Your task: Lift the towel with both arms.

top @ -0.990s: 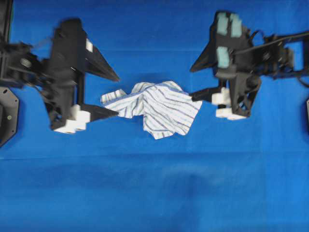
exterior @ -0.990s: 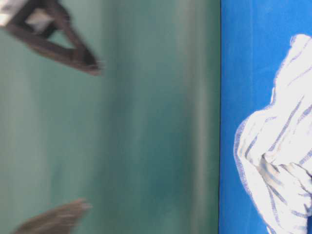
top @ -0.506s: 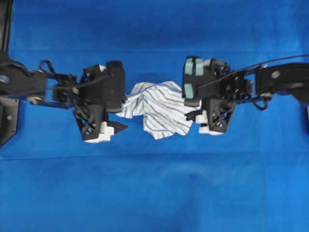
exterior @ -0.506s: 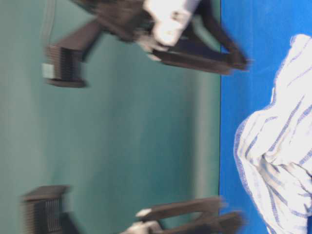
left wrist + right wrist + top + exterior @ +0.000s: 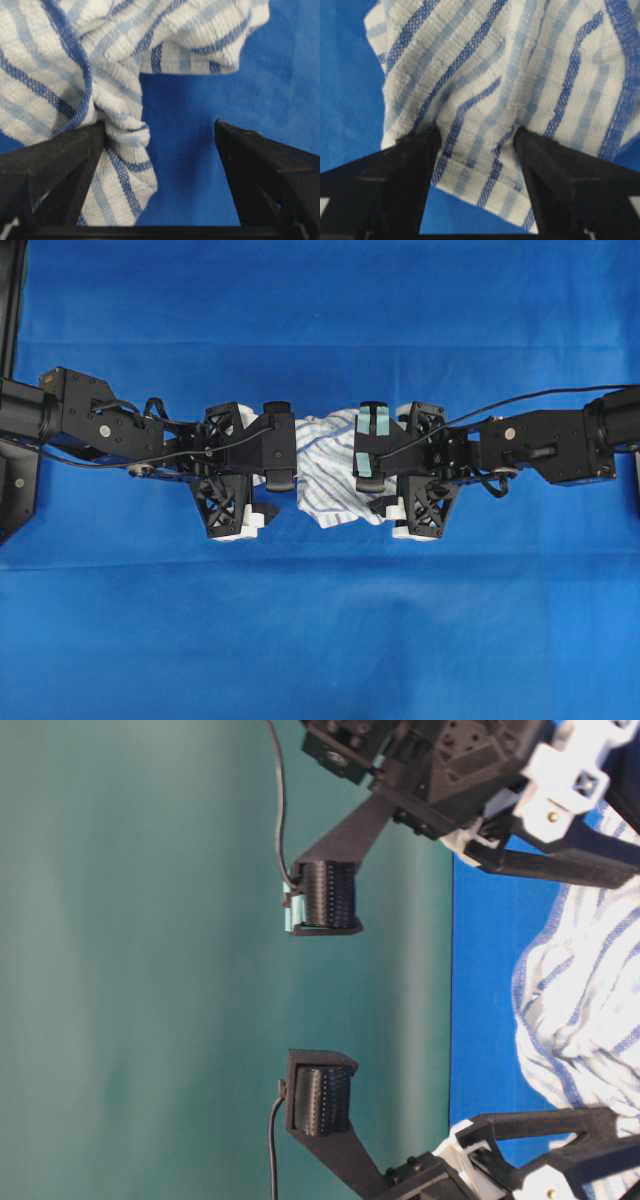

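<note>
A white towel with blue stripes (image 5: pixel 325 465) lies crumpled on the blue cloth. My left gripper (image 5: pixel 272 465) is down over its left end. In the left wrist view this gripper (image 5: pixel 160 127) is open wide: one finger (image 5: pixel 60 155) touches a towel fold (image 5: pixel 120 150), the other (image 5: pixel 265 165) is over bare cloth. My right gripper (image 5: pixel 375 465), with teal pads, is over the towel's right end. In the right wrist view it (image 5: pixel 477 137) is open, its fingers (image 5: pixel 415 165) pressing into the towel's edge (image 5: pixel 480 150), which lies between them. The towel also shows in the table-level view (image 5: pixel 590 1010).
The blue cloth (image 5: pixel 320 620) covers the table. A black stand (image 5: pixel 15 480) is at the left edge. Both arms stretch in from the sides along one line. A green wall (image 5: pixel 150 970) fills the table-level view.
Both arms have moved inward and down from the towel's sides onto its two ends. The grippers now straddle towel folds. The towel lies in the same spot.
</note>
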`<state>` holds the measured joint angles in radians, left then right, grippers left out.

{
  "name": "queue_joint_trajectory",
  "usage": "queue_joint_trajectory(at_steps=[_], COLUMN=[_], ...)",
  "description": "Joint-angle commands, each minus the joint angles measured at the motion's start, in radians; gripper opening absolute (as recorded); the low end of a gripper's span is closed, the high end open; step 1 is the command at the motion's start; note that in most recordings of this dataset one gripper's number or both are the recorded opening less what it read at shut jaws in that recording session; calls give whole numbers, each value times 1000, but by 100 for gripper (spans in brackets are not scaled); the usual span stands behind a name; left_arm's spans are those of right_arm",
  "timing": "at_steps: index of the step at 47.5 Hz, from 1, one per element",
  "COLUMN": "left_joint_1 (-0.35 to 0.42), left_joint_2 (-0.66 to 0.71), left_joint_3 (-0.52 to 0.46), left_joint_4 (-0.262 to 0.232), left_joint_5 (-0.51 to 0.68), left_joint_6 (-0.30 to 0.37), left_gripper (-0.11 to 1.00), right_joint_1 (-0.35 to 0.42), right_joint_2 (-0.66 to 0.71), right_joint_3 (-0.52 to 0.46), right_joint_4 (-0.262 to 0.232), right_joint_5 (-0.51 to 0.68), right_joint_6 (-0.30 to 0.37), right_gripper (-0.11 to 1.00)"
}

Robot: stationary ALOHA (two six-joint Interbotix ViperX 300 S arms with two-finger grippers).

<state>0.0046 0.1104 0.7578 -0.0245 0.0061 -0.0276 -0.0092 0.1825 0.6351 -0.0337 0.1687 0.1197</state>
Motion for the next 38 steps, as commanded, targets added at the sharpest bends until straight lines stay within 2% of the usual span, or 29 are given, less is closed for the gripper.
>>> queue_joint_trajectory(at_steps=[1,7,12,16,20,23,32,38], left_joint_1=[5,11,15,25,38,46,51,48], left_joint_2=[-8,-8,-9,-9,-11,-15,-32,-101], left_joint_3=[-6,-6,-6,-6,0,5,3,-20], left_joint_4=[2,2,2,2,2,2,2,-2], left_joint_5=[-14,-12,-11,-11,-12,-11,21,106], left_joint_6=[2,2,2,2,2,2,-5,-11], left_gripper=[88,84,63,38,14,4,4,4], right_joint_1=[2,2,0,0,0,0,0,0], right_joint_2=[0,3,2,2,2,-3,-40,-100], right_joint_3=[-15,-20,-20,-20,-20,-18,-14,-28], right_joint_4=[2,0,-2,-3,-3,-3,-3,-3], right_joint_5=[-6,-15,-34,-35,-35,-34,-26,23], right_joint_6=[2,2,0,-2,-3,-3,-2,-2], right_gripper=[65,64,58,43,18,5,6,6])
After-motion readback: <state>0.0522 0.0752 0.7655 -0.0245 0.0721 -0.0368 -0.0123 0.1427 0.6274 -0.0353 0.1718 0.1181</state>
